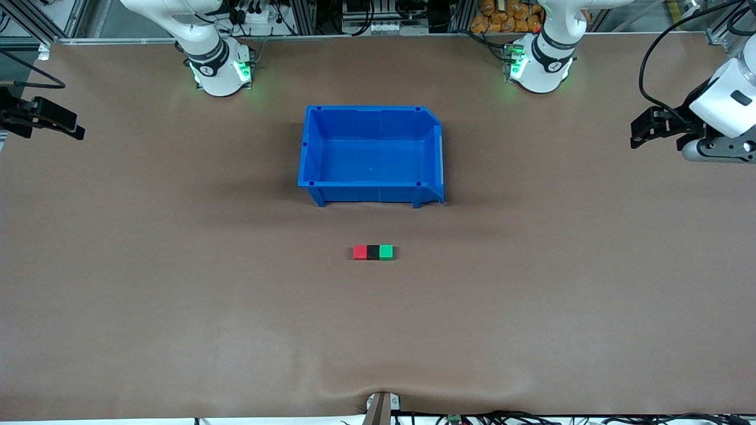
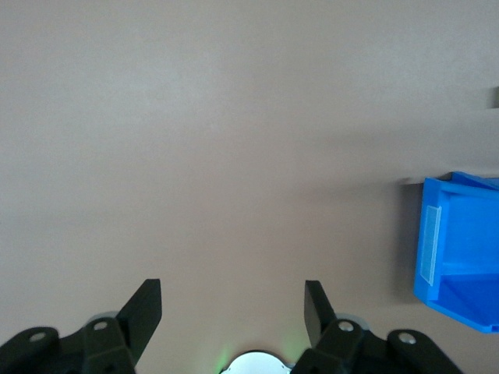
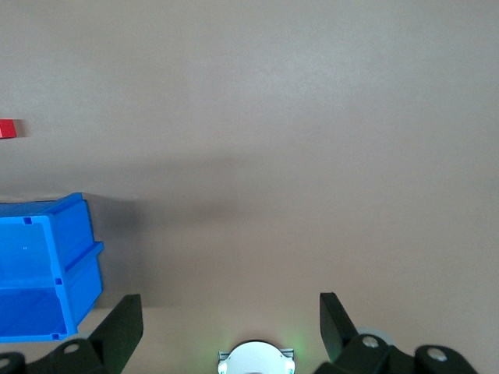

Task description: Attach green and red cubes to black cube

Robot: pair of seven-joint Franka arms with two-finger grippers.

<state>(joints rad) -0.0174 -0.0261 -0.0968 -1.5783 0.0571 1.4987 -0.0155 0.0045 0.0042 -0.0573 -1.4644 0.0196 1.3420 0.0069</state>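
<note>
The red cube (image 1: 360, 252), the black cube (image 1: 373, 252) and the green cube (image 1: 386, 252) sit in a touching row on the brown table, black in the middle, nearer the front camera than the blue bin. The red cube's edge also shows in the right wrist view (image 3: 7, 128). My left gripper (image 1: 639, 133) is open and empty, held above the table at the left arm's end. It also shows in its wrist view (image 2: 232, 300). My right gripper (image 1: 75, 126) is open and empty above the right arm's end. It also shows in its wrist view (image 3: 231, 312).
An empty blue bin (image 1: 369, 193) stands mid-table between the arm bases and the cubes. It also shows in the left wrist view (image 2: 460, 249) and in the right wrist view (image 3: 43, 265). A small clamp (image 1: 381, 404) sits at the table's front edge.
</note>
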